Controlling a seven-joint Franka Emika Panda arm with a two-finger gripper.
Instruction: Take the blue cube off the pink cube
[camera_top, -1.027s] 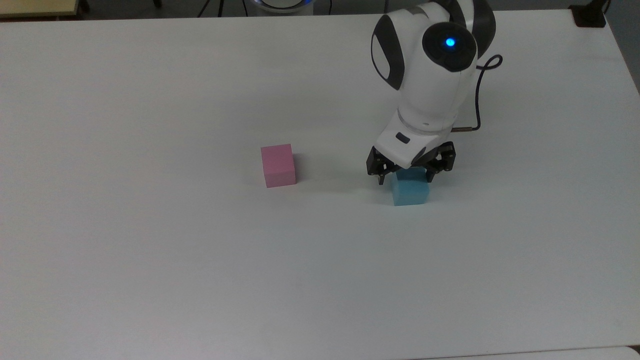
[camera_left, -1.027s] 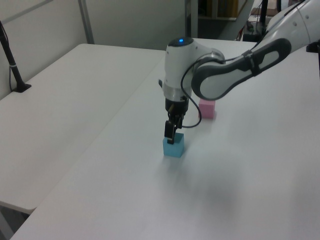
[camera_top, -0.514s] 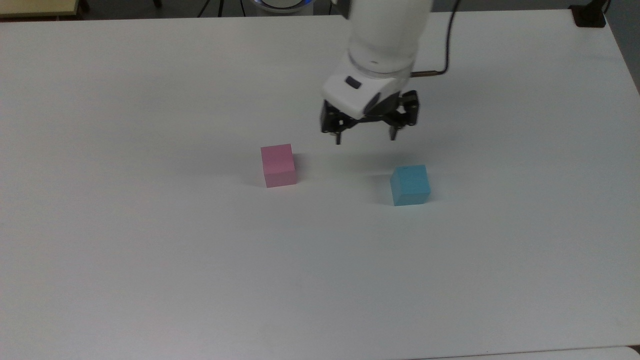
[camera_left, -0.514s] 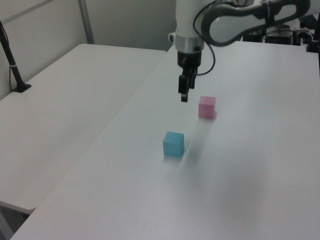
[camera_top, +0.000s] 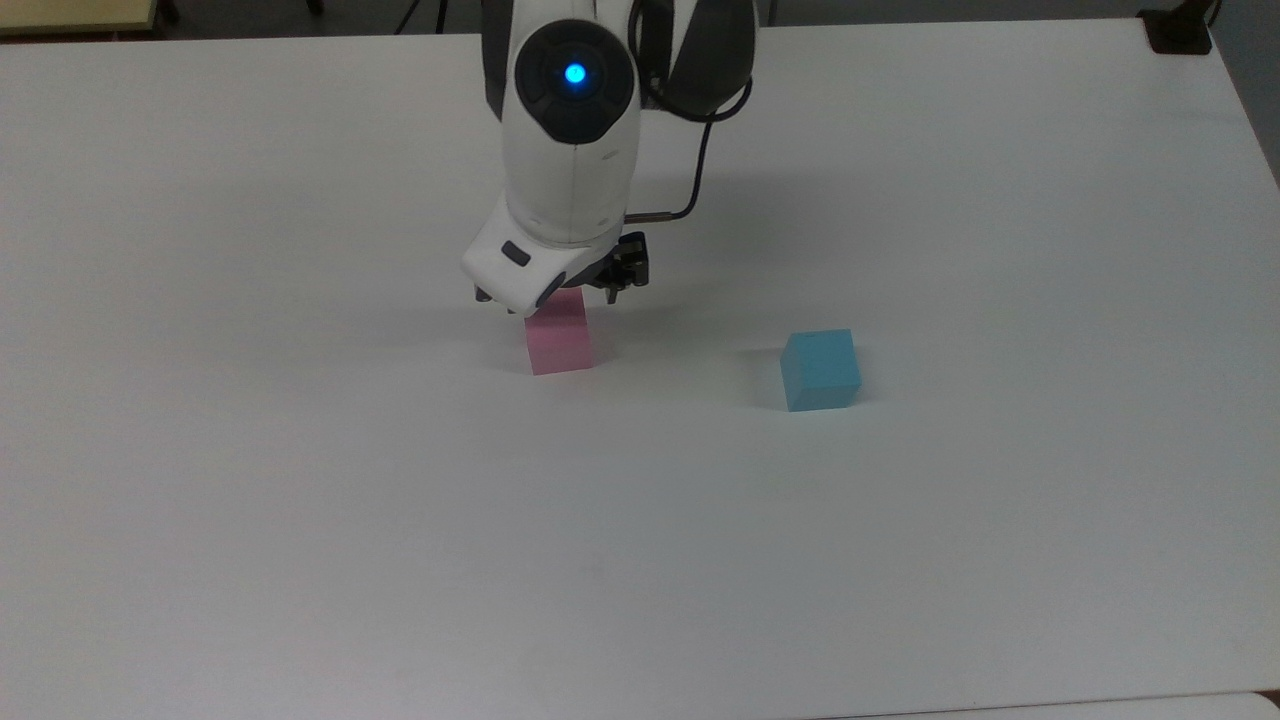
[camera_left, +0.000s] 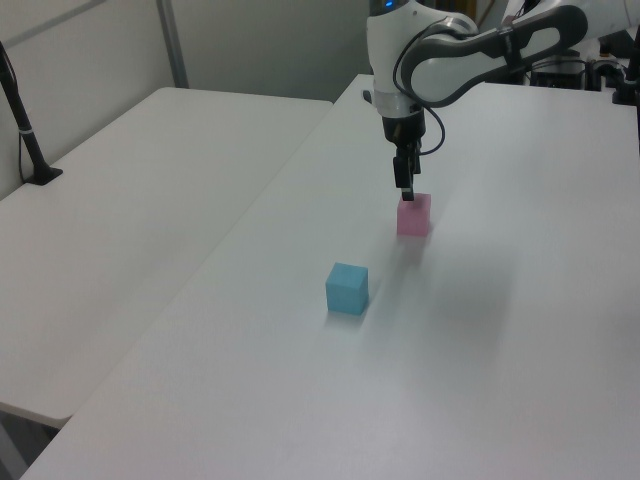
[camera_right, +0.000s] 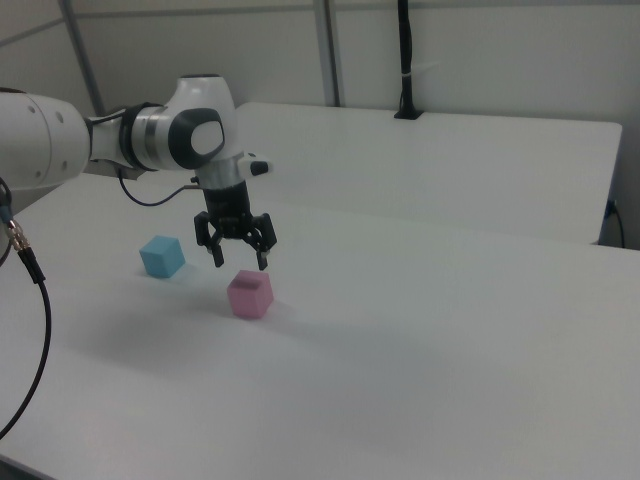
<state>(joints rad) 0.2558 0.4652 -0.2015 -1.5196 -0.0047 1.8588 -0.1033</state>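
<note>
The pink cube (camera_top: 560, 345) sits on the white table (camera_top: 300, 500) with nothing on top of it. The blue cube (camera_top: 820, 370) rests on the table by itself, well to the top view's right of the pink one. My gripper (camera_right: 240, 263) hangs open just above the pink cube (camera_right: 249, 293), its fingers spread a little wider than the cube and holding nothing. In the left view the gripper (camera_left: 407, 192) is right over the pink cube (camera_left: 413, 215), and the blue cube (camera_left: 347, 288) lies nearer the camera. In the right view the blue cube (camera_right: 161, 256) lies left of the pink one.
A second white table (camera_left: 130, 200) adjoins this one on the left view's left, with a black post (camera_left: 25, 130) clamped at its far edge. A dark cable (camera_top: 695, 170) loops from the arm's wrist. The arm reaches in from the top view's upper edge.
The gripper let go of the blue cube on the table, rose, and swung to the top view's left. It now hovers open over the pink cube. Neither cube has moved.
</note>
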